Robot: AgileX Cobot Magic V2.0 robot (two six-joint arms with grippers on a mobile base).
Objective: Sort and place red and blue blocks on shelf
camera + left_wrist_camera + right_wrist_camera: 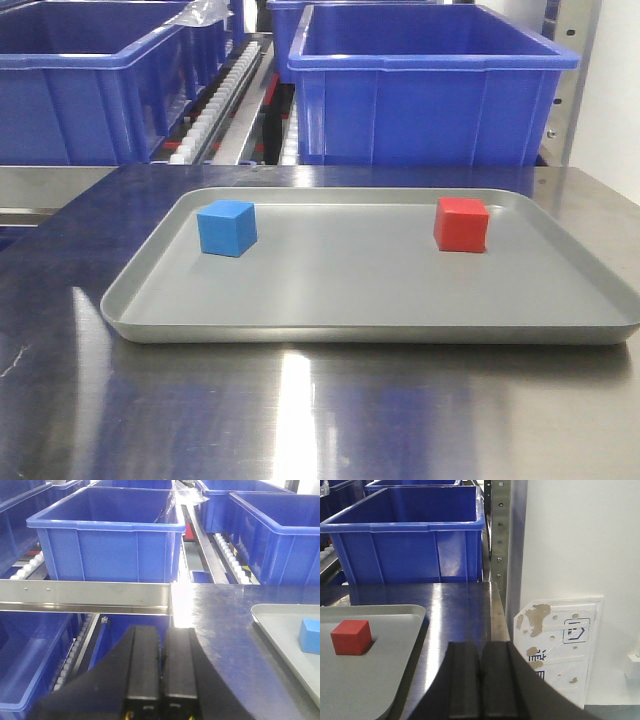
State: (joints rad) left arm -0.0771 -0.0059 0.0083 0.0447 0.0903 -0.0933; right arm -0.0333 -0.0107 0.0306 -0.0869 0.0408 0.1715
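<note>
A blue block (227,228) rests on the left part of the shallow grey tray (370,300); a red block (461,224) sits on its right part. The blue block (310,636) shows at the right edge of the left wrist view, the red block (351,637) at the left of the right wrist view. My left gripper (160,632) is shut and empty, hanging left of the tray near the shelf's steel front rail (85,595). Over the table's right edge my right gripper (481,647) is shut with nothing in it. Neither gripper appears in the front view.
Large blue bins (425,85) (85,80) stand on the shelf behind the tray, with roller tracks (225,100) between them. A lower bin (30,665) lies under the rail. A shelf post (499,535) and white wall (580,540) stand to the right.
</note>
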